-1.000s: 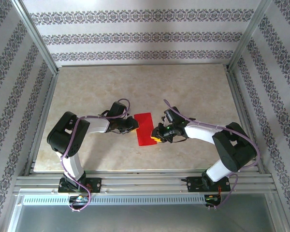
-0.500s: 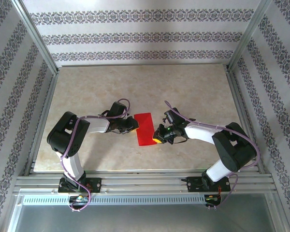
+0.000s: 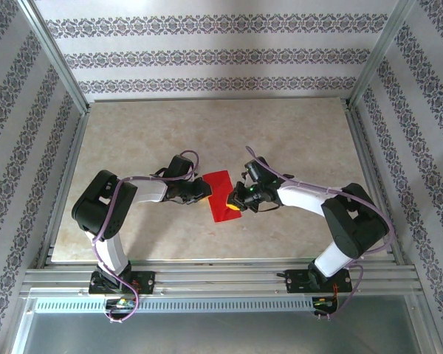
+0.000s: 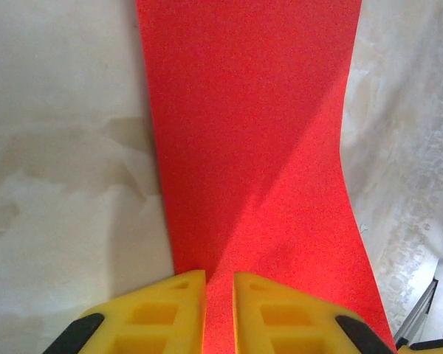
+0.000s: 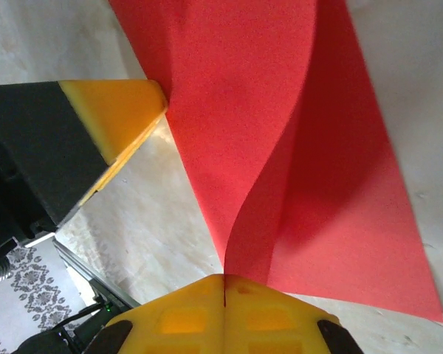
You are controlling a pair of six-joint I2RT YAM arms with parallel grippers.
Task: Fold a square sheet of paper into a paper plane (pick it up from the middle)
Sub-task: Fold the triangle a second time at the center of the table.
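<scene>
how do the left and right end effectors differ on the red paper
The left end effector has a narrow gap between its fingers; the right end effector has them pressed shut on the square sheet of paper. Under the left one the sheet looks flat; at the right one its edge is raised and curled. Both have yellow fingers.

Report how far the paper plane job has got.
Done: the right hand is shut on one edge of the square sheet of paper, lifted off the table. In hand: a first fold, that edge curling over the flat part, the left hand at the opposite edge, its grip unclear. Left: pressing creases; no dart shape yet.
</scene>
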